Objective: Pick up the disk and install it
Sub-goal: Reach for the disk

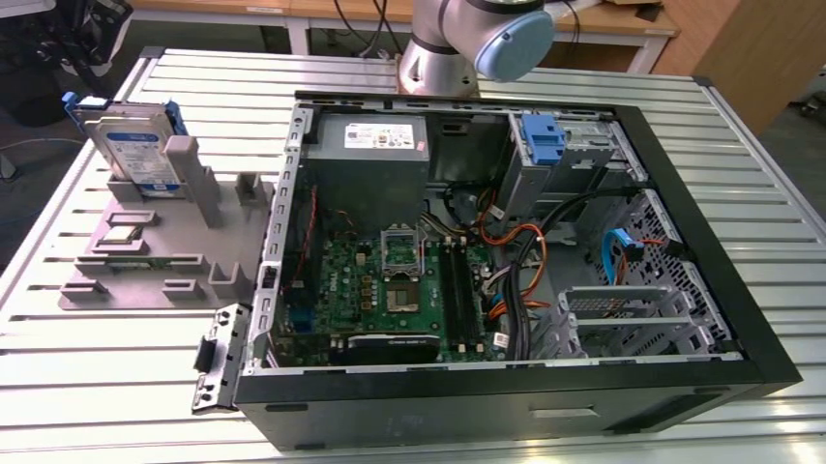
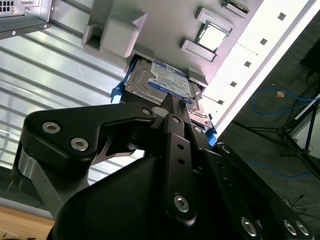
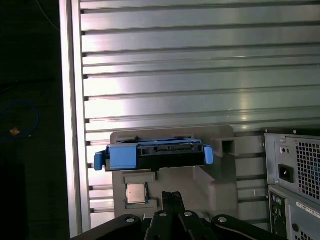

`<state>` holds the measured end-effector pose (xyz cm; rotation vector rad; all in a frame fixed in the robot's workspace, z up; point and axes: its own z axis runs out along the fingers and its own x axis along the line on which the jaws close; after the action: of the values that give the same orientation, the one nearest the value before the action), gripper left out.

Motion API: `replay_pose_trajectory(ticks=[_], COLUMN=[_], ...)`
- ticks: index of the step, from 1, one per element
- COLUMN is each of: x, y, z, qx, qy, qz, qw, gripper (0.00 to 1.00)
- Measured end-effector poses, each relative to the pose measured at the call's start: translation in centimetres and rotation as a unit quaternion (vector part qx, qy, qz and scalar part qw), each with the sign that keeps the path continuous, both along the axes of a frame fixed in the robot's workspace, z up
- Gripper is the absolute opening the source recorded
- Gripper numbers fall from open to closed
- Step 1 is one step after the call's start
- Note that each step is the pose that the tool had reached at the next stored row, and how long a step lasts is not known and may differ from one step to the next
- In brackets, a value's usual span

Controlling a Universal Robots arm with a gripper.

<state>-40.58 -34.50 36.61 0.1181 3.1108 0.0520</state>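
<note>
While disk (image 1: 130,145) stands edgewise, blue-white label (image 2: 172,80), fingers (image 2: 172,131) closed

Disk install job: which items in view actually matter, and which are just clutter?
In the job: disk, upright in the grey holder; gripper, jaws together, clear of the disk; open computer case.
Lying about: processor chip on the holder; power supply; blue bracket in the case.

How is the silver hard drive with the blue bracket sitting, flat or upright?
Upright: in the exterior view the silver hard drive stands on edge in the grey plastic holder, outside the black computer case.
</note>
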Motion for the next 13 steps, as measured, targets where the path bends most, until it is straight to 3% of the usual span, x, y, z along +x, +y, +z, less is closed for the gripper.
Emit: replay_pose_trajectory(ticks=[5, 8, 13], x=[-0.01, -0.01, -0.01], y=[0.0, 0.04, 0.45], z=[-0.17, -0.4, -0.64], qx=[0.0008, 0.0048, 0.0053], qy=[-0.0001, 0.0, 0.0], qz=[0.0, 0.0, 0.0], qw=[1.0, 1.0, 1.0], gripper=[0.1, 0.1, 0.1])
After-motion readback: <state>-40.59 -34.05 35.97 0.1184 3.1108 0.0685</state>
